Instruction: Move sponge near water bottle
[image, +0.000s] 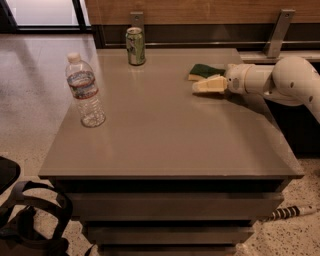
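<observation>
table (165, 145) is being reached over at the view's right by the gripper (209, 85), low and just beside the sponge (204, 70); its opening and hold cannot be told. water bottle (85, 92) is being shown upright near the opposite edge, with the sponge lying flat and well apart from it. the carry across is being judged as wholly outstanding.

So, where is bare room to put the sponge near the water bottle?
The wide middle of the table, between the water bottle at the left edge and the gripper, is bare, as is the front half. It is crowded only at the back right, where the gripper sits by the sponge; the green can stands further back.
</observation>
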